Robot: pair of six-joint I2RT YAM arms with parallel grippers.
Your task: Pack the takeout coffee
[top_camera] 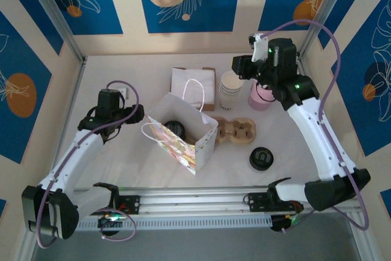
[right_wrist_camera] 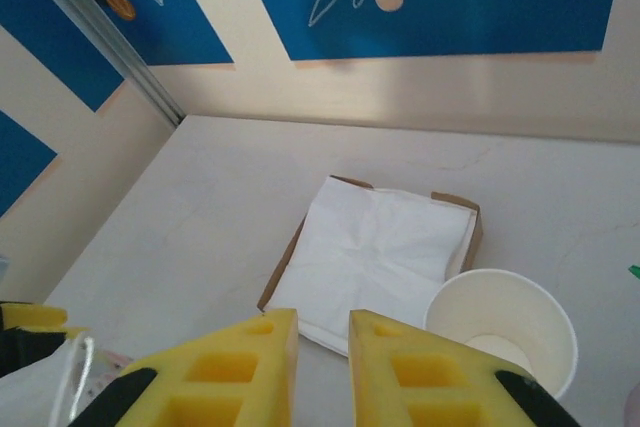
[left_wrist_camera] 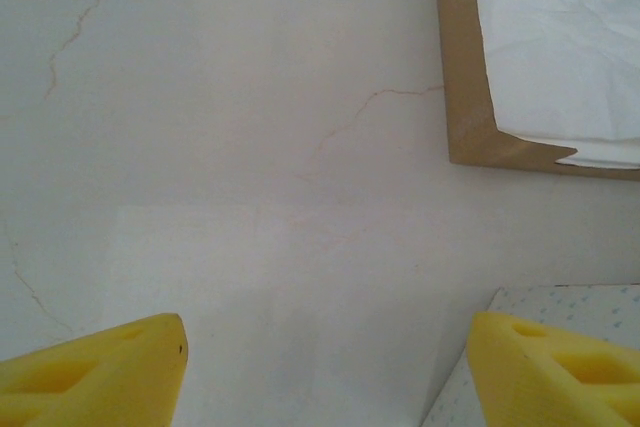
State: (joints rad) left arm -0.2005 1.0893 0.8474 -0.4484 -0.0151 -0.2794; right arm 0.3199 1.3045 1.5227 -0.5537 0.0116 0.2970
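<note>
Takeout coffee (top_camera: pixel 175 129) upright inside paper bag (top_camera: pixel 183 136), lid up

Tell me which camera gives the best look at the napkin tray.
The right wrist view: the napkin tray sits nearly whole mid-frame, white napkins inside its brown rim. The top external view shows it small, behind the paper bag. The left wrist view catches one corner.

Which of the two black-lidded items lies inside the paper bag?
The takeout coffee sits inside the paper bag; the other black lid lies on the table right of it.
</note>
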